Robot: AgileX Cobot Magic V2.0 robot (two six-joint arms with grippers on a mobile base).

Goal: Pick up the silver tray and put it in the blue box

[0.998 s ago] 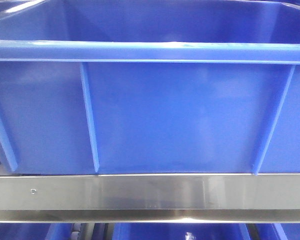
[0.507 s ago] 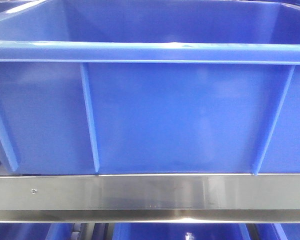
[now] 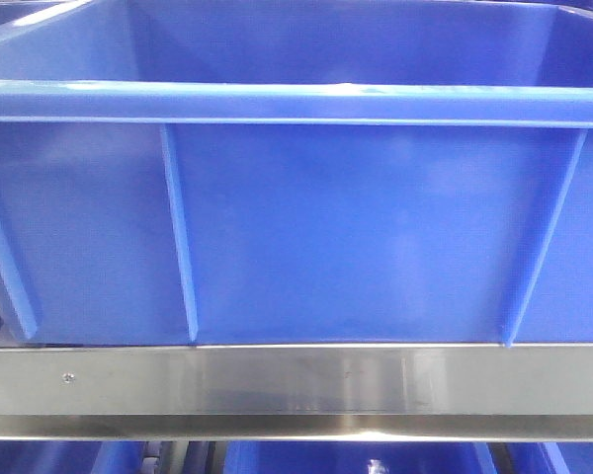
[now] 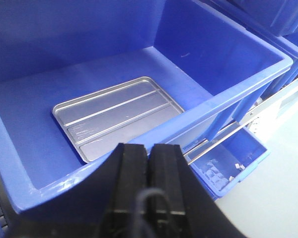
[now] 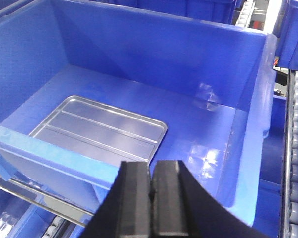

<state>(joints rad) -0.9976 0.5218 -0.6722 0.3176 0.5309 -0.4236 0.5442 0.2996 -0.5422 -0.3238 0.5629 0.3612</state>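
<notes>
The silver tray [image 4: 116, 116] lies flat on the floor of the blue box [image 4: 248, 79], its two long ribs showing. It also shows in the right wrist view [image 5: 97, 129], inside the same blue box [image 5: 248, 129]. The front view shows only the blue box's near wall [image 3: 356, 227] and rim; the tray is hidden there. My left gripper [image 4: 150, 147] is shut and empty, above the box's near rim. My right gripper [image 5: 152, 166] is shut and empty, above the near rim on the other side.
The blue box stands on a steel rack rail [image 3: 296, 380]. A smaller blue bin [image 4: 228, 166] with small parts sits on the shelf below. More blue crates [image 4: 278, 20] stand behind. A roller conveyor [image 5: 297, 148] runs at the right.
The front view has shifted very slightly; the blue box and rail look the same otherwise.
</notes>
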